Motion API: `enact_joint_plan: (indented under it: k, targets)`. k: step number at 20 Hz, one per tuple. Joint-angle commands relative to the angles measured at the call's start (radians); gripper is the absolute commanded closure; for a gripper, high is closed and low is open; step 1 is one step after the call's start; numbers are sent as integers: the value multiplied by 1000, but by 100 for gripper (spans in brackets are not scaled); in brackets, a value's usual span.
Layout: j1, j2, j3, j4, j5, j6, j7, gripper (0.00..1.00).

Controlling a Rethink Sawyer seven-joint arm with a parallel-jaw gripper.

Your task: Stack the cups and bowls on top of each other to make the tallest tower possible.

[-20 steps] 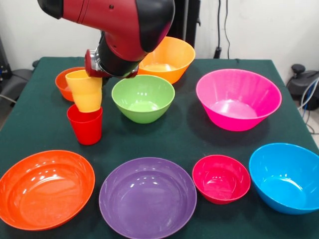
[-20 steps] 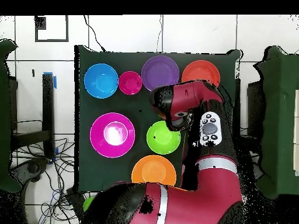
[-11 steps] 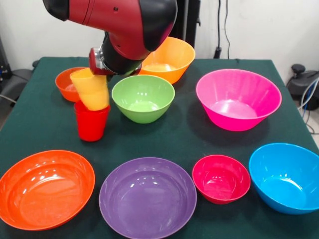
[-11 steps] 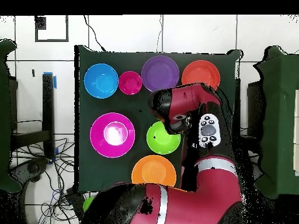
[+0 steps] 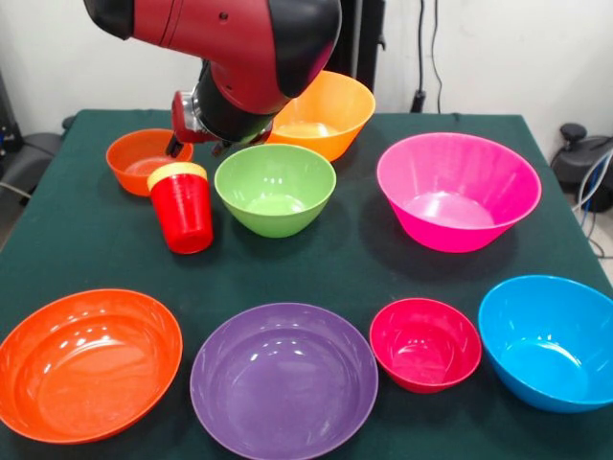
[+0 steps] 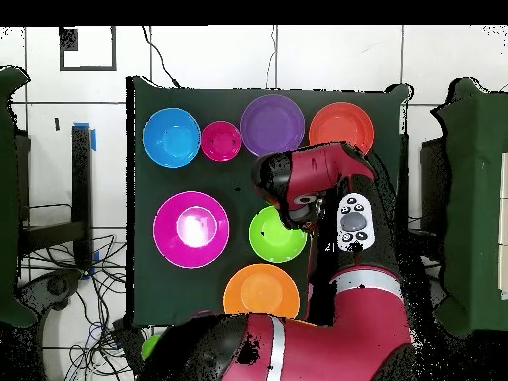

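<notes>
In the front view, the red cup (image 5: 184,213) is seen standing on the green table (image 5: 402,278), tilted a little, with the yellow cup (image 5: 176,171) nested inside so that only its yellow rim shows above the red one. This pair is hidden under the arm (image 6: 317,179) in the overhead view. The overhead view, in turn, lays out the whole table from above: the blue bowl (image 6: 172,137), the small crimson bowl (image 6: 221,141), the purple bowl (image 6: 272,123) and the orange-red bowl (image 6: 340,125) are seen in one row, with the large magenta bowl (image 6: 190,229), the green bowl (image 6: 274,236) and the light orange bowl (image 6: 261,290) in front of it.

The gripper (image 5: 196,142) is seen in the front view, as dark tips under the arm's wrist, just above and behind the nested cups. Those tips are spread apart, and no contact with the yellow rim can be made out. The cups stand just beside the green bowl, with a small orange bowl (image 5: 134,158) close behind them.
</notes>
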Motion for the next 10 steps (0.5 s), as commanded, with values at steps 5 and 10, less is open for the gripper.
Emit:
enact_joint_plan:
  k: [5, 10]
  targets:
    - [25, -8, 76, 15, -57, 30, -214, 0]
    - [25, -6, 80, -7, -57, 54, -229, 0]
